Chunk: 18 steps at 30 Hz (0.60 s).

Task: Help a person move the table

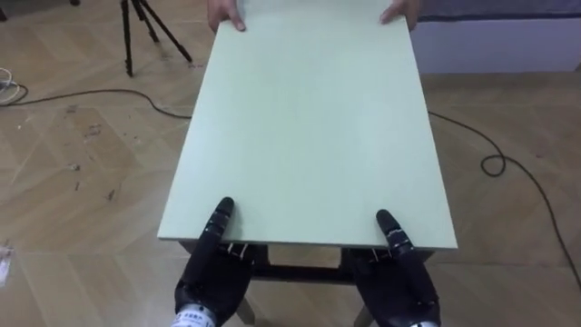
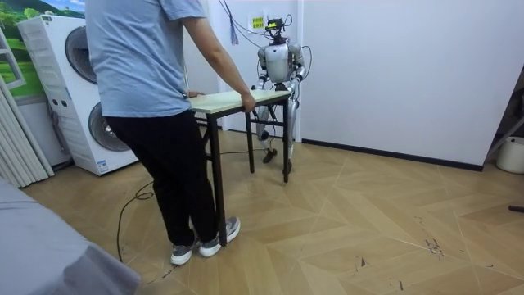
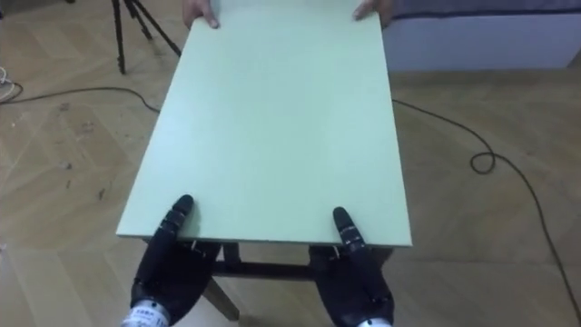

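Gripping the near edge of a pale green worktop (image 1: 309, 127), the robot's left hand (image 1: 211, 277) and right hand (image 1: 401, 277) each lay a thumb flat on top of the board. The palms and fingers reach beneath its rim, so the edge sits clamped in both hands. The left hand holds near the left corner, and the right hand holds somewhat inside the right corner.

At the far edge a person (image 2: 147, 82) holds the opposite end, with one hand (image 1: 227, 15) on the left corner and the other hand (image 1: 399, 13) on the right corner. The board stretches bare between the two pairs of hands.

In the room view the robot stands upright at the far end of the worktop, close to a white wall (image 2: 393, 74). The person, in a light T-shirt and dark trousers, stands at the near end, facing the robot with arms reaching down to the edge. The worktop rests level on dark legs. Whether those legs are clear of the wooden floor (image 2: 368, 221) cannot be told.

A dark tripod (image 1: 145, 32) stands on the floor beyond the worktop's far left corner. A black cable (image 1: 495, 163) loops across the boards to the right. White washing machines (image 2: 57, 90) stand stacked at the room view's left, behind the person.
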Motion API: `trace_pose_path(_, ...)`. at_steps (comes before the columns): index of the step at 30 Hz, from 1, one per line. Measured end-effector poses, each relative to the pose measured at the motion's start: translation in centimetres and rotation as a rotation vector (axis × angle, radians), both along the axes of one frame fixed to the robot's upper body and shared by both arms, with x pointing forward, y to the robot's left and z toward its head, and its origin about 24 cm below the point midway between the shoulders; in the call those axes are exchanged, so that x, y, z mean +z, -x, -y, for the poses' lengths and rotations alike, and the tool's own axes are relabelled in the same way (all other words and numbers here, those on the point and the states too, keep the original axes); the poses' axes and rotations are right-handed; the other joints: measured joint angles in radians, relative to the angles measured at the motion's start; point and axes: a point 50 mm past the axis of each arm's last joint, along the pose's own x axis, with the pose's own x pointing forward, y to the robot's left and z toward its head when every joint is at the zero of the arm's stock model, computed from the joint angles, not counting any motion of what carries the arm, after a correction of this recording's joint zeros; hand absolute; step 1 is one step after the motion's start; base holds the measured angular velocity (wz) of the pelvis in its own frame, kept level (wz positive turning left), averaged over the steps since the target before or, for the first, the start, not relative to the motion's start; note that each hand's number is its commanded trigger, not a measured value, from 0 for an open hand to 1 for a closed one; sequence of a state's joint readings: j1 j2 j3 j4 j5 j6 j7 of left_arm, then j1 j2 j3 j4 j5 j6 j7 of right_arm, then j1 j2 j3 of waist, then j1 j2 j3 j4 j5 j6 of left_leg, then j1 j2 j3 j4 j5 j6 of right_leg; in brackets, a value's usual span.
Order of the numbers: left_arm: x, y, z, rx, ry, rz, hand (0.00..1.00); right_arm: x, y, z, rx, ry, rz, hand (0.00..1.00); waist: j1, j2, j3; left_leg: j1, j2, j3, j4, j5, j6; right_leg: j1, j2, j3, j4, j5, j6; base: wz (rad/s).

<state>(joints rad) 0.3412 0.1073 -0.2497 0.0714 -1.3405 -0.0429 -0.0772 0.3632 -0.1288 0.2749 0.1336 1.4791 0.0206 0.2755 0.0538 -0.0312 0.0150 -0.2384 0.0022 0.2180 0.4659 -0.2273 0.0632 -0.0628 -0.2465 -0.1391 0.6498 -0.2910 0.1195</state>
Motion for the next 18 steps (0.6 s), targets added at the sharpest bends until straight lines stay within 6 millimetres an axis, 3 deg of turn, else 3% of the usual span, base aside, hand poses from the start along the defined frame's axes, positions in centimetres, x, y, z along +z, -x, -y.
trace_pose_path(1,0.1,-0.1,-0.1,0.002,-0.002,0.006,1.00,0.1,-0.2,0.0,0.003,0.002,0.006,1.00,0.013,-0.015,0.0018,-0.021,0.010,-0.002,0.003,0.010,-0.013,0.013,0.020,0.002,-0.065,-0.030,-0.001,-0.07)
trace_pose_path(3,0.4,-0.3,-0.3,0.009,-0.007,0.024,1.00,0.3,-0.6,-0.2,0.013,0.007,0.022,1.00,0.036,-0.036,0.0029,-0.059,0.029,0.000,0.005,0.024,-0.035,0.011,0.051,-0.003,-0.146,-0.048,-0.006,-0.24)
trace_pose_path(6,1.0,-1.0,-0.5,0.006,-0.018,0.064,1.00,0.7,-1.4,-0.3,0.015,0.008,0.052,1.00,0.056,-0.054,0.0082,-0.124,0.075,-0.005,0.010,0.053,-0.060,0.003,0.107,-0.021,-0.251,-0.048,-0.009,-0.14)
trace_pose_path(7,1.0,-1.1,-0.4,0.003,-0.022,0.069,1.00,0.8,-1.5,-0.3,0.013,0.010,0.056,1.00,0.059,-0.055,0.0075,-0.137,0.080,-0.010,0.009,0.061,-0.063,-0.003,0.113,-0.029,-0.262,-0.047,-0.010,0.04)
trace_pose_path(8,1.1,-1.2,-0.4,0.002,-0.025,0.077,1.00,0.9,-1.6,-0.2,0.009,0.012,0.061,1.00,0.062,-0.056,0.0074,-0.156,0.088,-0.015,0.006,0.073,-0.067,-0.013,0.124,-0.039,-0.276,-0.045,-0.036,0.07)
trace_pose_path(11,1.0,-1.1,-0.3,0.002,-0.030,0.077,1.00,0.8,-1.6,-0.1,0.009,0.022,0.059,1.00,0.059,-0.057,0.0076,-0.177,0.094,-0.031,-0.005,0.098,-0.071,-0.024,0.135,-0.066,-0.286,-0.042,-0.058,0.13)
trace_pose_path(14,0.8,-0.7,-0.3,-0.002,-0.030,0.066,1.00,0.5,-1.1,-0.1,0.009,0.022,0.044,1.00,0.059,-0.057,0.0077,-0.179,0.100,-0.040,-0.005,0.110,-0.070,-0.011,0.142,-0.091,-0.289,-0.037,-0.067,0.14)
trace_pose_path(18,0.8,-0.6,-0.3,-0.020,-0.042,0.062,1.00,0.3,-0.7,-0.2,-0.001,0.014,0.029,1.00,0.038,-0.052,0.0103,-0.188,0.088,-0.083,-0.032,0.151,-0.069,0.002,0.156,-0.137,-0.311,-0.026,-0.084,0.33)
